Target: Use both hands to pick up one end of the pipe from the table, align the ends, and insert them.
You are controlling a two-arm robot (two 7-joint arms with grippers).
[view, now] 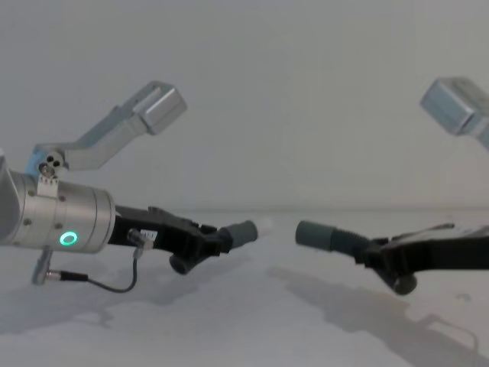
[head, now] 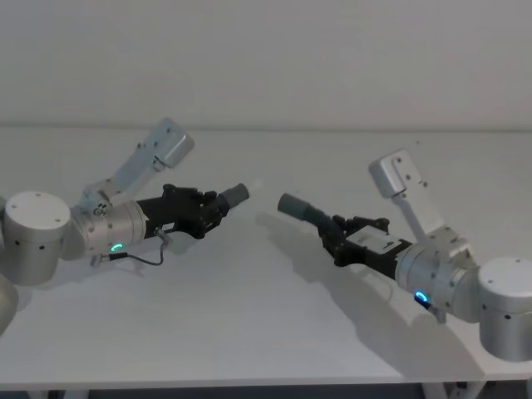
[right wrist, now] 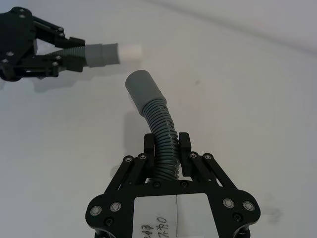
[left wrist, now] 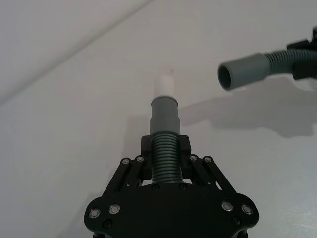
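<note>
Nearest to us, on the back of the right gripper [right wrist: 167, 146], there is a white sticker [right wrist: 163, 218] with some handwritten marks, which we cannot read with certainty. The black fingers of this gripper are closed tightly on the ribbed part of the thicker hose piece [right wrist: 163, 134], and its wide grey cuff [right wrist: 142, 90] points away toward the robot's left. On the wrist behind the left gripper [left wrist: 165, 146] a green ring light [view: 69, 238] glows. Its fingers are pressed in the same way around the ribs of the thinner hose piece [left wrist: 165, 161], so the smooth cuff [left wrist: 164, 115] and the small white tip [left wrist: 164, 84] stick out in front. Both pieces are held above the white table [head: 249, 316] and do not touch it. Farther out, near the middle, the two cuffs face each other with a clear gap between them.
</note>
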